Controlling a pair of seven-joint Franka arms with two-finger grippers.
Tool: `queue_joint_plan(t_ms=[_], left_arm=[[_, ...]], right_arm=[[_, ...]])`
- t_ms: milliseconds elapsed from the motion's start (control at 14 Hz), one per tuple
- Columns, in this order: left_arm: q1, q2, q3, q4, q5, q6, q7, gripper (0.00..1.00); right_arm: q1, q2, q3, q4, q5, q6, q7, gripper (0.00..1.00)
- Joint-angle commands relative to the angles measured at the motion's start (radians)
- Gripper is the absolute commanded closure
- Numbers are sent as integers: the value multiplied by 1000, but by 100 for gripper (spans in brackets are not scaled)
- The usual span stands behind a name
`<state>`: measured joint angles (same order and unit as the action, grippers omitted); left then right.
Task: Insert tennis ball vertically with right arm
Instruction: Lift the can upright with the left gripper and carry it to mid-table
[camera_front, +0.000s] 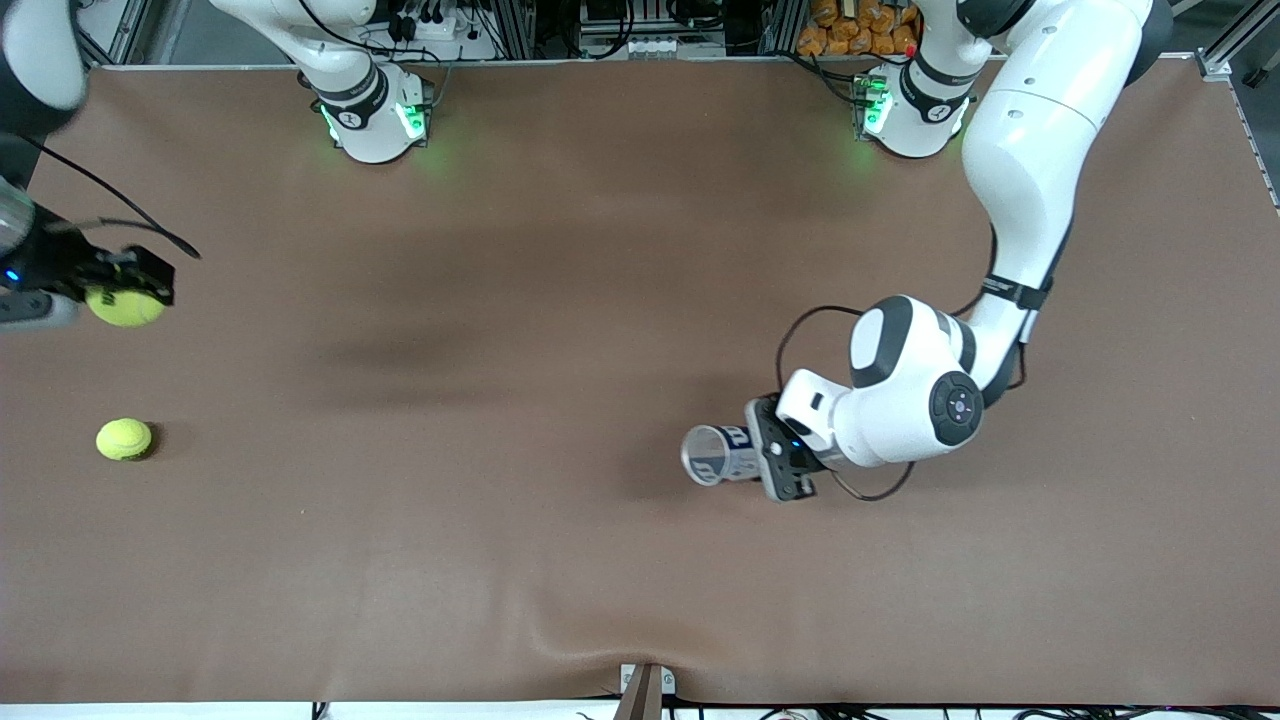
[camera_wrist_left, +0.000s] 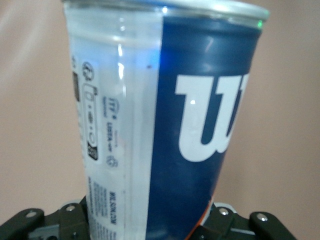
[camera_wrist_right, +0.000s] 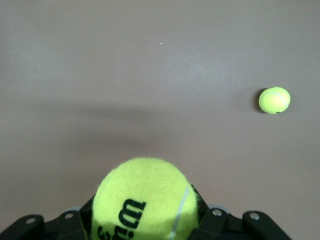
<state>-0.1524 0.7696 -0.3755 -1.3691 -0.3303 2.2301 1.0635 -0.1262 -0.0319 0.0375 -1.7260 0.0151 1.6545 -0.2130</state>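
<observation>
Lying alone on the brown table (camera_front: 560, 600), a second tennis ball (camera_front: 124, 439) rests toward the right arm's end; the right wrist view shows it as a small yellow ball (camera_wrist_right: 274, 100) on bare table surface, well apart from anything else.

A little nearer the front camera, toward the left arm's end, the left gripper (camera_front: 775, 462) is pinched on a clear plastic tennis-ball can (camera_front: 718, 455). The fingers (camera_front: 781, 465) clamp the can at its base end, and the can sticks out from them toward the middle of the table, its round open mouth turned toward the front camera and tipped, not standing upright on the table. Nothing can be made out inside it: through the mouth and the clear wall only the can's own plastic shows. In the left wrist view the can (camera_wrist_left: 165, 120) fills most of the frame, with a dark blue label carrying large white letters on one side and small printed text on the clear side, and its silvery rim at the end away from the fingers.

Up over the table's edge at the right arm's end, the right gripper (camera_front: 125, 290) holds the tennis ball (camera_front: 124, 306), the task's own ball. Its fingers (camera_wrist_right: 70, 222) are pressed in on either side of the ball (camera_wrist_right: 145, 200), whose black lettering faces the wrist camera. The held ball is well apart from the can.
</observation>
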Motion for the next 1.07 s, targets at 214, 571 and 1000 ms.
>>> queue_joint_plan(t_ms=[214, 571, 1000], left_arm=[[-54, -9, -48, -19, -147, 201, -35, 26], [-199, 32, -46, -24, -153, 478, -230, 26], [-361, 123, -46, -25, -361, 822, -250, 27]], right_arm=[[52, 40, -2, 128, 5, -79, -17, 100], [60, 40, -4, 131, 3, -79, -19, 100], [59, 40, -4, 131, 3, -79, -20, 100]])
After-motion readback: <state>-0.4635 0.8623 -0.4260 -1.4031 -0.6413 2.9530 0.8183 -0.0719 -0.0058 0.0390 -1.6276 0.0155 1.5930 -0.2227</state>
